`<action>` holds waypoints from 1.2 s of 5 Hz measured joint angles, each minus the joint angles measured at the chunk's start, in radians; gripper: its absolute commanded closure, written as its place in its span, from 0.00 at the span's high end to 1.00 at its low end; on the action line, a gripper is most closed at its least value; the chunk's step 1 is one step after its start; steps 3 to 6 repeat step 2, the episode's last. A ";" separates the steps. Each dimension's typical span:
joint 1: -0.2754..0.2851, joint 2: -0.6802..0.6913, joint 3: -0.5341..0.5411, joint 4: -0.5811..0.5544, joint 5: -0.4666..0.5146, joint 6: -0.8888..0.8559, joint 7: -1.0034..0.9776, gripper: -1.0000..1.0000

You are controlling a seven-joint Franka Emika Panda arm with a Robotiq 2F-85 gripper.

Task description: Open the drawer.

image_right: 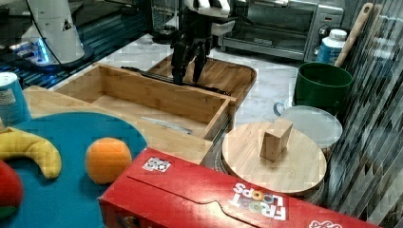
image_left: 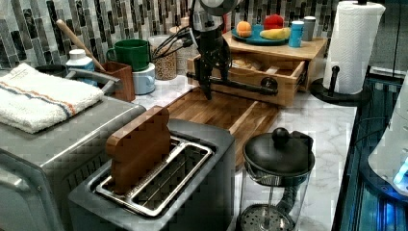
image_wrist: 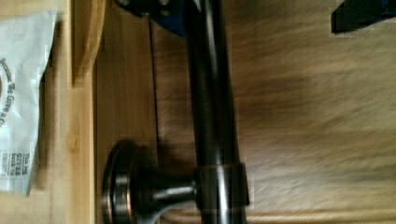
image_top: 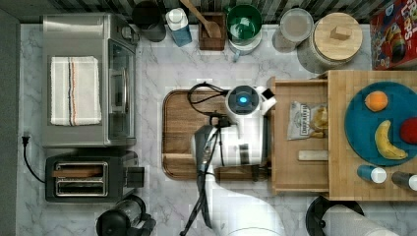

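Straddling the handle (image_left: 231, 83) with spread fingers, the gripper (image_left: 206, 82) is pulling the stiff, smooth-sliding drawer (image_top: 300, 135) by the rigid bar.

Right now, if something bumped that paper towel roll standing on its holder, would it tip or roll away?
The paper towel roll stands tall and upright on a round dark base with a post through its middle, so it would probably wobble rather than roll off. It looks light and soft, so a hard bump up high might tip roll and stand together.

Light-wood drawer (image_top: 298, 135), black handle (image_wrist: 212, 93); teal plate (image_top: 359, 128); green mug (image_left: 129, 52); red cereal box (image_right: 199, 199).
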 measured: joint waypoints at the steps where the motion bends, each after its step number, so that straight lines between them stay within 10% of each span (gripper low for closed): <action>1: 0.017 -0.002 0.028 0.002 0.021 -0.019 0.037 1.00; 6: 0.001 -0.002 0.027 0.014 0.032 -0.047 0.046 1.00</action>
